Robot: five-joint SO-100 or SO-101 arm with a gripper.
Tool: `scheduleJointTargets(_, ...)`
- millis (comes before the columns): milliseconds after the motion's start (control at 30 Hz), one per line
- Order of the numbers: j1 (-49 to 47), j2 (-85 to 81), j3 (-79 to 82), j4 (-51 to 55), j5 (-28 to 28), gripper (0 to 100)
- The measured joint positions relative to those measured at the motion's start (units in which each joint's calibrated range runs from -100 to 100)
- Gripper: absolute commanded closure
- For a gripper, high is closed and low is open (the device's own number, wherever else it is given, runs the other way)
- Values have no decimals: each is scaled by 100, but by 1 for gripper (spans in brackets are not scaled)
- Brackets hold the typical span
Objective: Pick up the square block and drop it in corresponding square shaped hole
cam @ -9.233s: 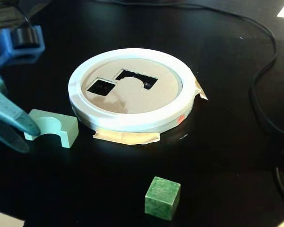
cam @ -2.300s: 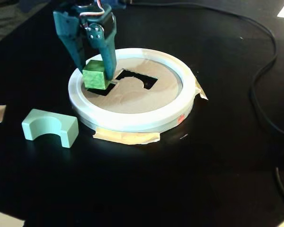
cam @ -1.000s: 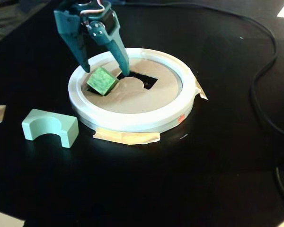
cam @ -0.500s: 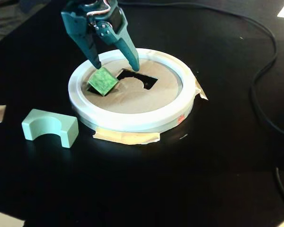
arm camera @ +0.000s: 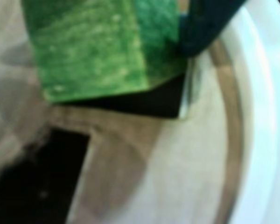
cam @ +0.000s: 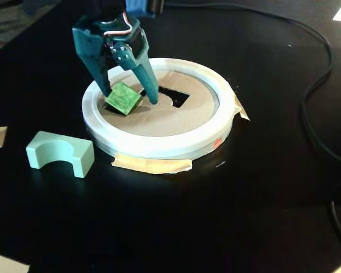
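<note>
A green square block [cam: 123, 98] sits tilted between the fingers of my teal gripper [cam: 131, 98], over a dark hole at the left of the brown cardboard lid [cam: 159, 119]. The jaws stand on either side of the block and appear shut on it. In the wrist view the block [arm camera: 93, 46] fills the top, with a dark finger [arm camera: 200, 32] against its right face and a black hole edge [arm camera: 149, 100] just below it. A second dark cut-out [cam: 177, 96] lies to the right of the fingers; a second cut-out also shows in the wrist view [arm camera: 37, 182].
A white round rim [cam: 159, 147] surrounds the lid, held down by tape strips [cam: 150, 165]. A mint green arch block [cam: 59, 153] lies on the black table at left. A black cable [cam: 312, 114] runs at right. Paper scraps lie at the edges.
</note>
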Motion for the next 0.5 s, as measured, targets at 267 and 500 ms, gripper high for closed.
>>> scheduleJointTargets(267, 0, 0, 0, 0, 5, 30)
scheduleJointTargets(500, -20, 89, 59, -553, -15, 29)
